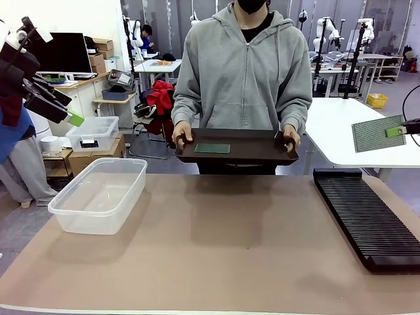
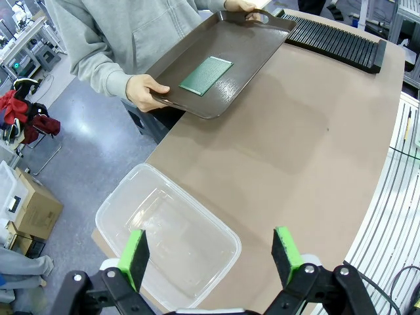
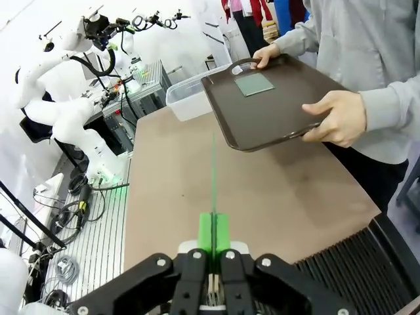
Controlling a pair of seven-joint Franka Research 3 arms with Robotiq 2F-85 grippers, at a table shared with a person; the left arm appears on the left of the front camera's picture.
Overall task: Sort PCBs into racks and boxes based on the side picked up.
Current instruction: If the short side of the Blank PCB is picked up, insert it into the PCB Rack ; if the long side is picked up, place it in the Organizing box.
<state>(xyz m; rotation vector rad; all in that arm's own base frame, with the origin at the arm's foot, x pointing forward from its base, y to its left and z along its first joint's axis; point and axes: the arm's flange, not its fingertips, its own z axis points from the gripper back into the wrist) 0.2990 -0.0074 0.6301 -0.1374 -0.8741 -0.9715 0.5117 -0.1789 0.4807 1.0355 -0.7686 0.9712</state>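
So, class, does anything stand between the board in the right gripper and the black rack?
Nothing visible. The PCB, clamped in the right gripper, hangs higher than the rack, near its far end; nothing lies on the slots.

One PCB on the person's tray, second PCB between right fingers

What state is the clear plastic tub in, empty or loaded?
Empty: bare bottom visible through the clear translucent rectangular plastic tub, nothing inside.
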